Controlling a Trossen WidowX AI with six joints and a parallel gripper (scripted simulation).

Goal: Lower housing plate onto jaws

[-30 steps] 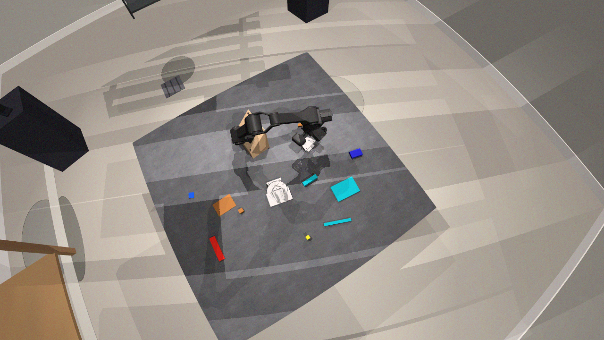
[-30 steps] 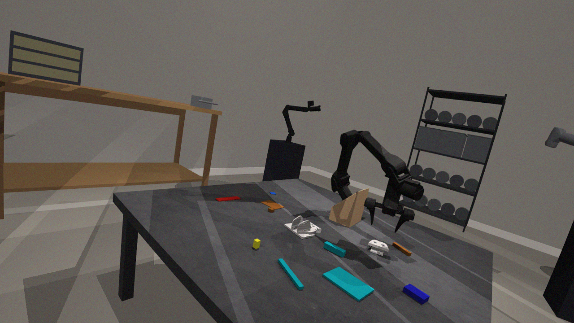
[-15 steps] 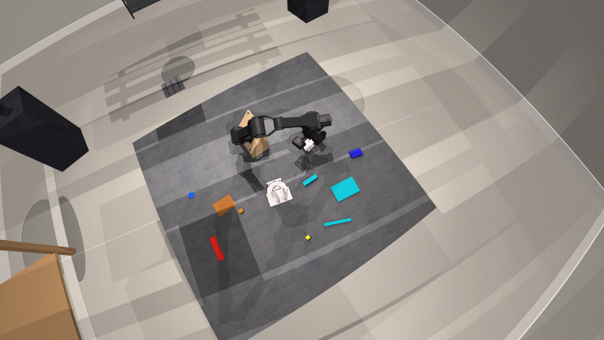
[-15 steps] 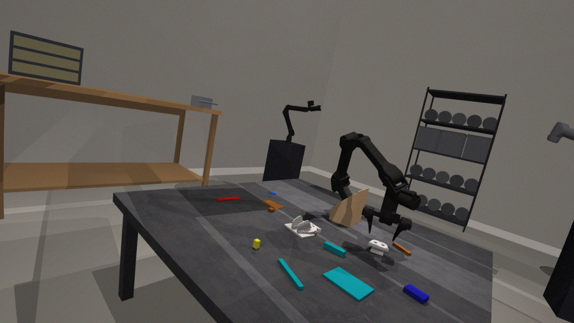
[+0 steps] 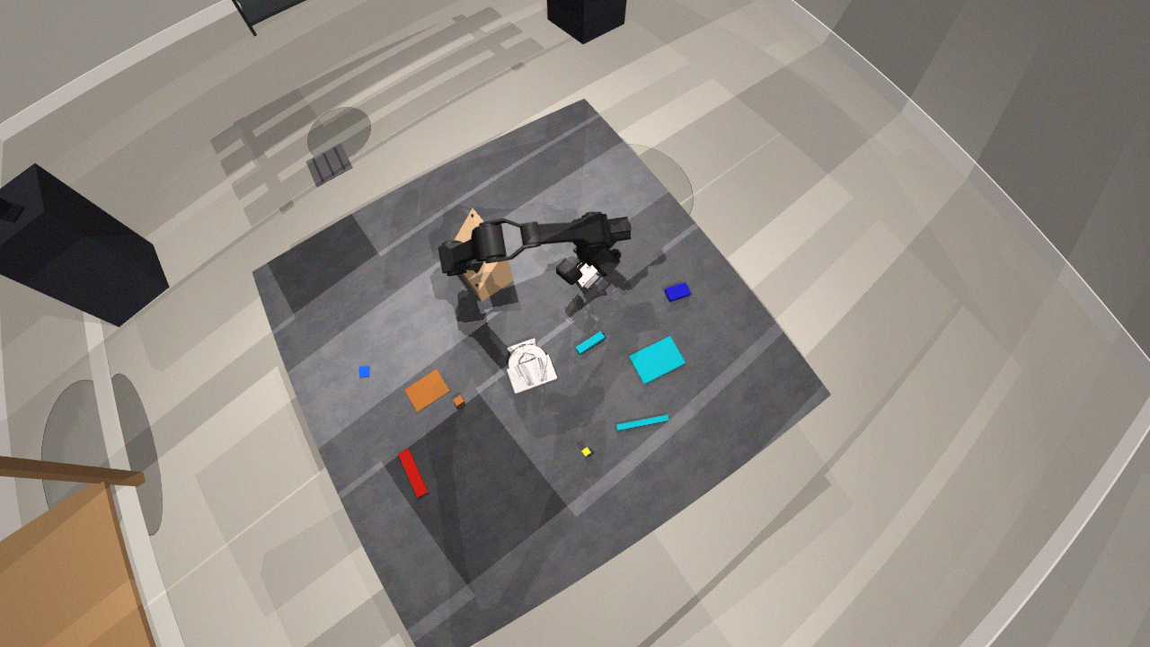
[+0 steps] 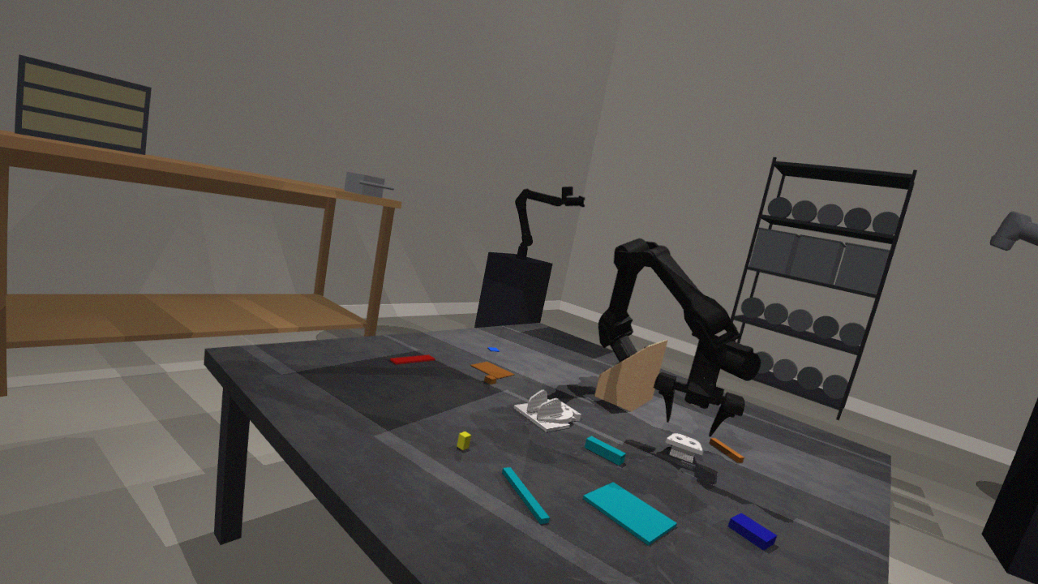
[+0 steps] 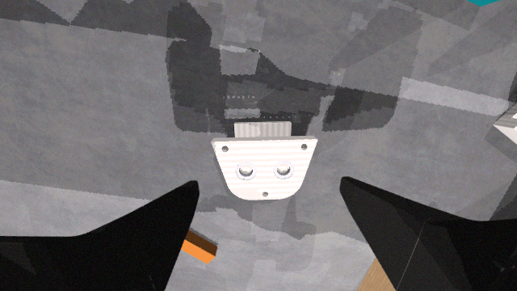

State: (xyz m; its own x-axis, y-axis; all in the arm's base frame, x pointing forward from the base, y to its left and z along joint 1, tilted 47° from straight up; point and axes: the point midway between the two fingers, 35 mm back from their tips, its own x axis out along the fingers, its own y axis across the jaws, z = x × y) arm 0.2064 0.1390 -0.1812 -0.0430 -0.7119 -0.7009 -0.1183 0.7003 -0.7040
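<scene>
The white housing plate (image 5: 588, 276) (image 6: 684, 440) (image 7: 264, 159), rounded at one side and with two large holes, lies holes up on a small ribbed white block (image 6: 680, 456) (image 7: 262, 129), away from the base. My gripper (image 6: 690, 427) (image 7: 270, 185) is open and empty, pointing down above the plate. In the wrist view its fingertips stand wide on either side of the plate's rounded end. The white base (image 5: 530, 371) (image 6: 549, 415) carries the two upright jaws and stands on the table apart from the plate; only its edge shows in the wrist view. The pins under the jaws are hidden.
A wooden wedge block (image 5: 494, 281) (image 6: 629, 384) stands beside the arm. An orange bar (image 6: 727, 450) (image 7: 199, 251) lies close to the plate. A teal block (image 5: 589, 342) (image 6: 605, 451) lies between plate and base. A teal slab (image 5: 657, 359) (image 6: 629, 512) and dark blue block (image 5: 676, 292) (image 6: 752, 531) lie farther off.
</scene>
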